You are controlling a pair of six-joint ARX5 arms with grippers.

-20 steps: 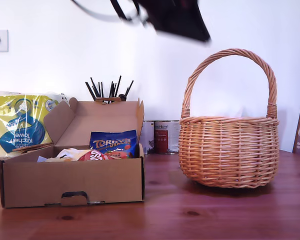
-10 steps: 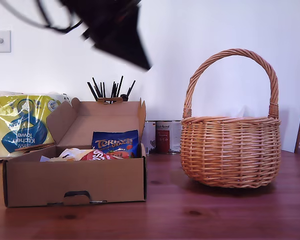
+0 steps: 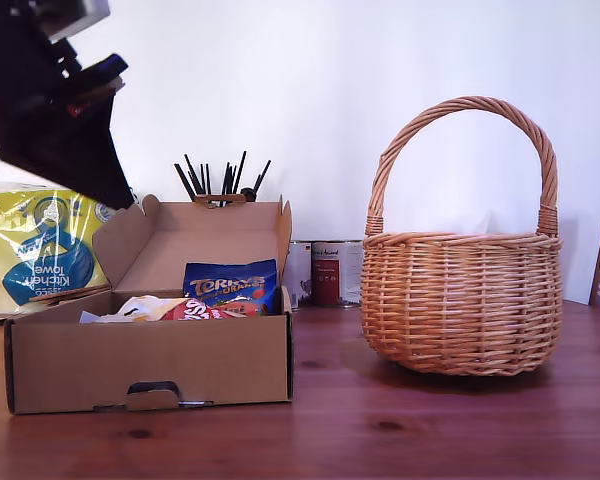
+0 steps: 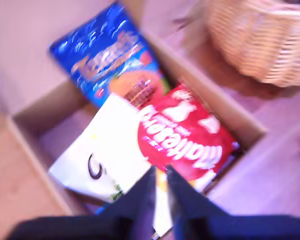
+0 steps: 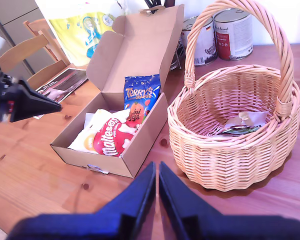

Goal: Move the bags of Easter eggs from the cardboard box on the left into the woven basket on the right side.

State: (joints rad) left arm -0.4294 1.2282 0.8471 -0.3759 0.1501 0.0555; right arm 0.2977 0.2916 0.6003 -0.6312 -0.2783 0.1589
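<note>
My first gripper [image 4: 160, 169] hangs over the open cardboard box [image 3: 145, 352]. Its two dark fingers are clenched almost together, with only a slit between them and nothing in it. In the exterior view my first arm [image 3: 55, 110] fills the ten o'clock part of the frame, and its pointed end is near the raised lid's nine o'clock flap.

Three bags of Easter eggs are in the box. The blue bag [image 3: 228, 288] stands against the far wall. The red-and-white bag [image 4: 185, 137] lies flat in front of it and overlaps the white bag [image 4: 112, 150], which in the exterior view sits at nine o'clock of the red one.

My second gripper [image 5: 156, 167] is also clenched and empty. It hovers high above the tabletop [image 3: 430, 430], with the box and the basket both in its view.

The woven basket [image 3: 460, 300] stands upright at three o'clock of the box in the exterior view, apart from it. The second wrist view shows crinkled packets [image 5: 237, 126] lying on the basket's floor; I cannot tell how many.

Behind the box, a yellow kitchen towel pack [image 3: 40, 250] is at ten o'clock and two tins [image 3: 325, 272] are at two o'clock.
</note>
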